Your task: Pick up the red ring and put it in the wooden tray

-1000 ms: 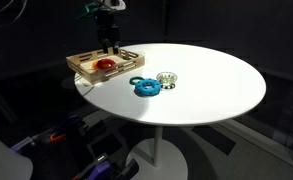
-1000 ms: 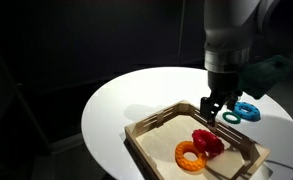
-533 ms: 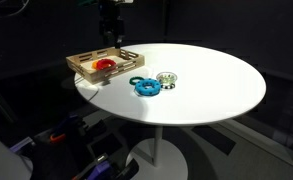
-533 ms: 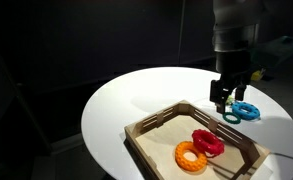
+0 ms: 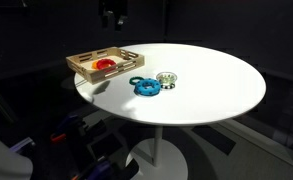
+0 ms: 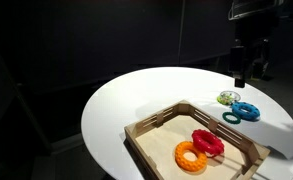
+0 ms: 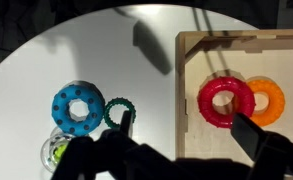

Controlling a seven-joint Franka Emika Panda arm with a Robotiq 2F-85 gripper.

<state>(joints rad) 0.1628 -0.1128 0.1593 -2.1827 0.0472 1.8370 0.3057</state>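
The thick red ring with an open centre hole lies flat on the floor of the shallow rectangular light-wood tray with slatted walls. It is just beside an orange ring-shaped piece, and the two look to be touching or nearly so. The tool hangs high above the round white tabletop, well clear of the tray. In the wrist view its dark fingers stand apart with nothing between them, so it is released and empty. Outside the tray, a dotted blue ring, a thin dark-green ring and a small pale, shiny object sit close together on the tabletop, well apart from the red ring. Judged from how things lie, placing is done: the ring is inside the tray walls and free of the tool. The step in hand looks like the retreat after letting go. The next move calls for little, only keeping the arm up and away so that nothing brushes the tray or nudges the ring over the low walls. No fresh grasp seems needed.
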